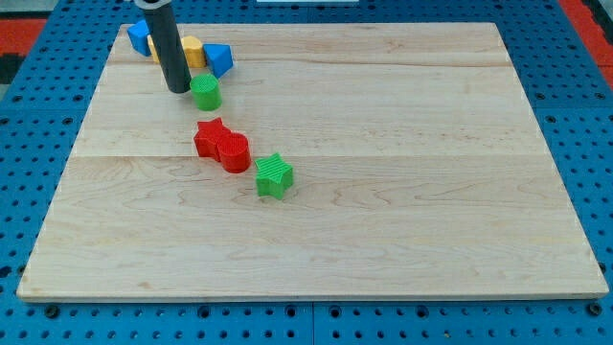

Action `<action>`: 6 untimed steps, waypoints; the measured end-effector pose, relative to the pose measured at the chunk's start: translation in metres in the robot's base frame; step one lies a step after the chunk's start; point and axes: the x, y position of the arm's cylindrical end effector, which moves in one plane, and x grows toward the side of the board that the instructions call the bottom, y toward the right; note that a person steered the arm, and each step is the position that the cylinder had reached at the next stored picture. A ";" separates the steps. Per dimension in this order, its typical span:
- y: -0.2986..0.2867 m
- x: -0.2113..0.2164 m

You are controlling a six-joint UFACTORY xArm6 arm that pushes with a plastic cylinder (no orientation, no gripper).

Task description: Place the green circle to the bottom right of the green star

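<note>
The green circle (205,92) sits near the view's top left on the wooden board (383,192). My tip (178,89) stands just left of it, touching or almost touching its side. The green star (274,176) lies lower and to the right, near the board's middle left. Between them are a red star (210,137) and a red circle (233,152), touching each other, with the red circle close to the green star's upper left.
At the view's top left corner are a blue block (142,37), a yellow block (192,50) partly hidden behind the rod, another yellow block just to its right, and a blue triangle (219,59). A blue pegboard (584,115) surrounds the board.
</note>
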 end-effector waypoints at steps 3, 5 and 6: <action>0.135 0.063; 0.175 0.048; 0.162 0.067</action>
